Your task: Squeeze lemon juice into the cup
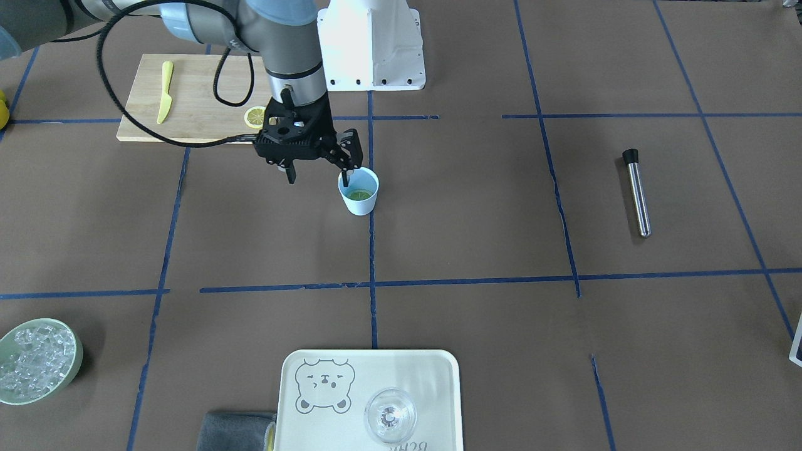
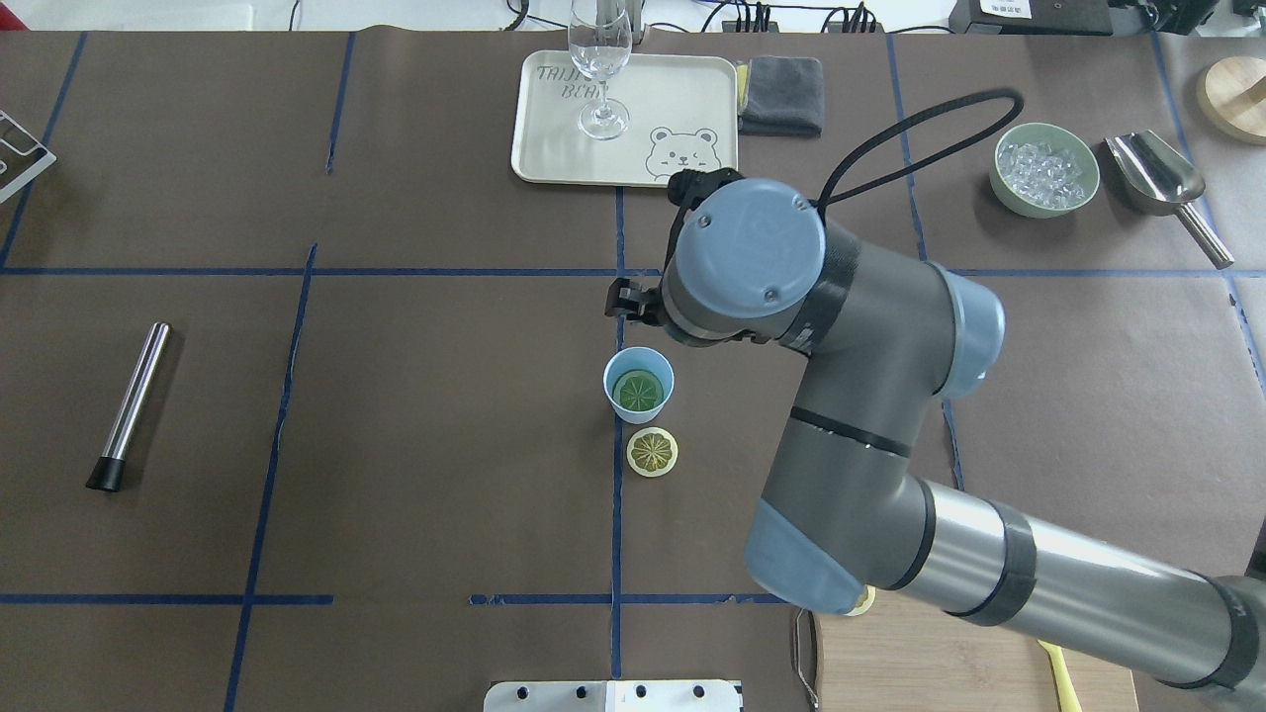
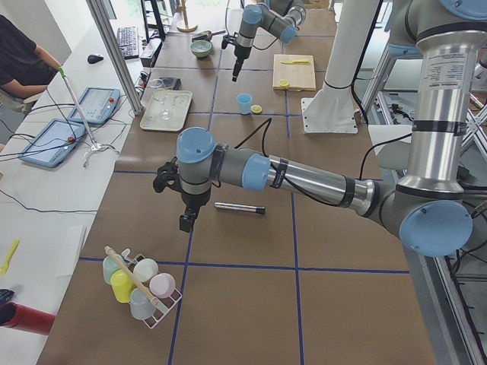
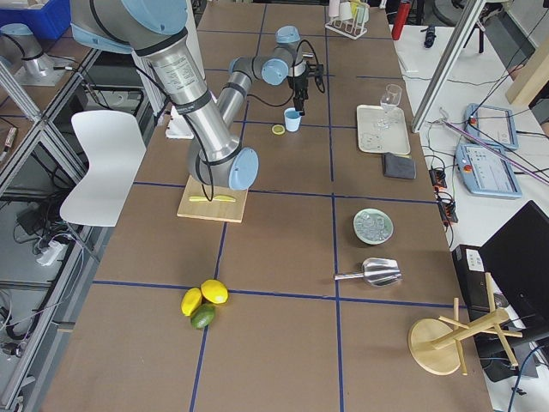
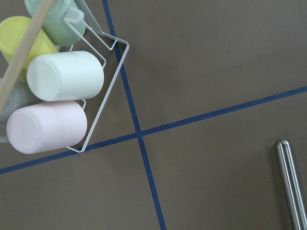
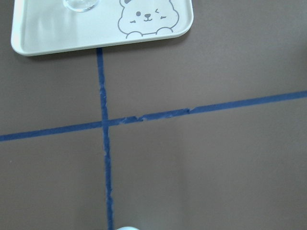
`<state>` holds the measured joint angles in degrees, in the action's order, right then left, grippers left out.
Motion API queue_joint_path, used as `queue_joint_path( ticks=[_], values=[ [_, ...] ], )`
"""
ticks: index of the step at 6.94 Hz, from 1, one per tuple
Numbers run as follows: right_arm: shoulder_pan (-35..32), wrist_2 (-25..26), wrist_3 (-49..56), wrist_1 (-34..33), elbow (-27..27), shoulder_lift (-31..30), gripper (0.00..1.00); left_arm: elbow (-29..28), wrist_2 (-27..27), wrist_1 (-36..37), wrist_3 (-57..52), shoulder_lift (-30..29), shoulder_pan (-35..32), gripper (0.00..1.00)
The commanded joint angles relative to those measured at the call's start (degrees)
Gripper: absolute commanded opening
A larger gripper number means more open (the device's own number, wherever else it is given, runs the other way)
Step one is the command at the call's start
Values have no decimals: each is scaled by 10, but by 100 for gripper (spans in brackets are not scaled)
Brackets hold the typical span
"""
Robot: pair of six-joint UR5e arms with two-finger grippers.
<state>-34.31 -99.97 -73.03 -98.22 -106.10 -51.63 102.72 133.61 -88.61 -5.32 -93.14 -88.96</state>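
Spread wide and holding nothing, the right pincer hangs just beside the cup, on the side toward the tray. In the front view one dark fingertip lines up with the cup's rim, and whether it touches cannot be told. The left pincer hangs above the table near a wire rack of pastel tumblers; how far it is open cannot be told.

The lemon slice lies flat in the bottom of the cup, a thin round disc that looks greenish-yellow against the pale blue inside, its segments faintly showing. The cup is small, tapered, smooth light-blue plastic, upright, without a handle. A second slice lies on the table just beside the cup on the robot's side, with a pale rind ring and spoke-like segments. A third slice sits at the edge of a wooden board, where a yellow knife also lies.

Matte brown paper crossed by blue tape covers the table. Well apart from the cup lies a shiny metal rod with a black cap. The cream tray carries a clear stemmed glass.
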Motion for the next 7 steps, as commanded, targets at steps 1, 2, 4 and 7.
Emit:
queue_joint_path(
  ticks=[1,2,4,7],
  values=[
    [-98,-56,183,-56,-18,-42,100,1,-2,46,9,-44,4,100],
    [-142,-75,280,-53,-17,-84,100,7,-4,127,8,-85,5,100],
    [-231,-132,395,-51,-16,-149,100,19,-2,228,8,-116,39,100],
    [-331,-209,491,-51,-9,-207,100,12,24,230,81,-115,105,100]
  ],
)
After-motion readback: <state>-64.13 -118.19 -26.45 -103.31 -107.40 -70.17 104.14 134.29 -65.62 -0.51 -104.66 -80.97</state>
